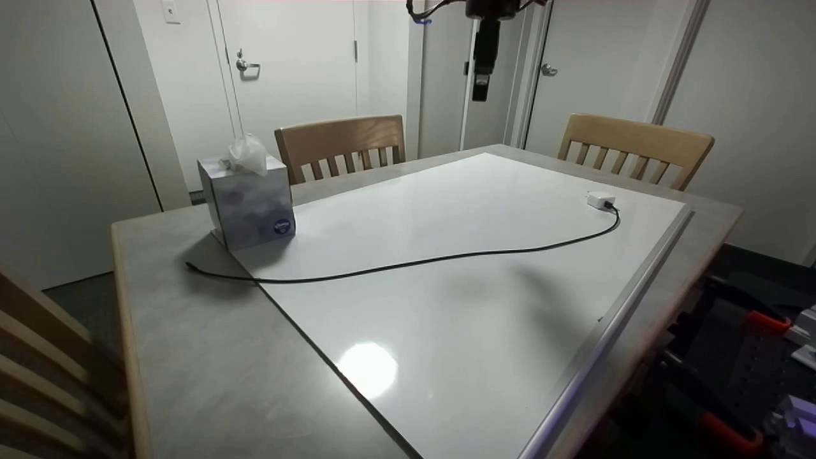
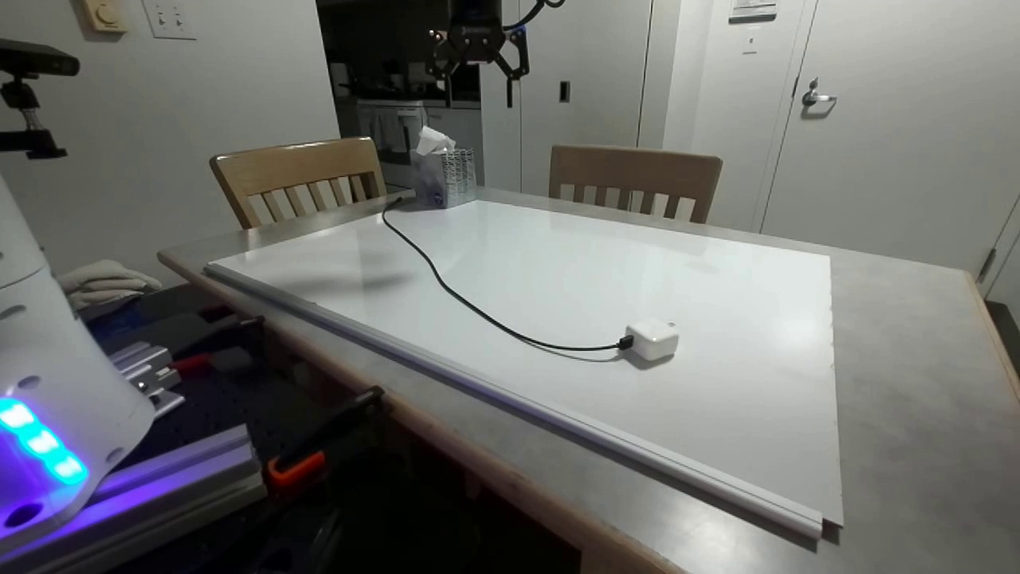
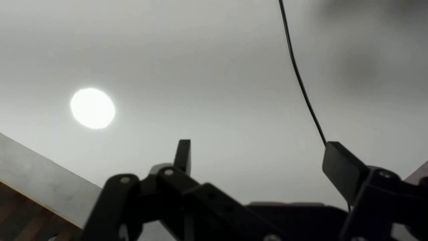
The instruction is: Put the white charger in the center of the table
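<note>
Charger (image 2: 653, 340) lies on table (image 2: 916, 359), end effector (image 2: 479, 100) spread above

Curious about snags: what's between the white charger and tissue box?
Glossy white panel; a black cord curves from the charger to near the tissue box, in both exterior views.

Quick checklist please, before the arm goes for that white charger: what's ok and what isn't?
1. Hand open: ok, jaws apart, nothing held.
2. White charger in sight: ok, both exterior views show it.
3. Hand lined up with charger: not ok; the wrist view shows the black cord but no charger.
4. Cord unknotted: ok, one smooth curve across the table.
5. Tissue box away from charger: ok, well apart.
6. Cord fully plugged into charger: cannot tell, too small to judge.
</note>
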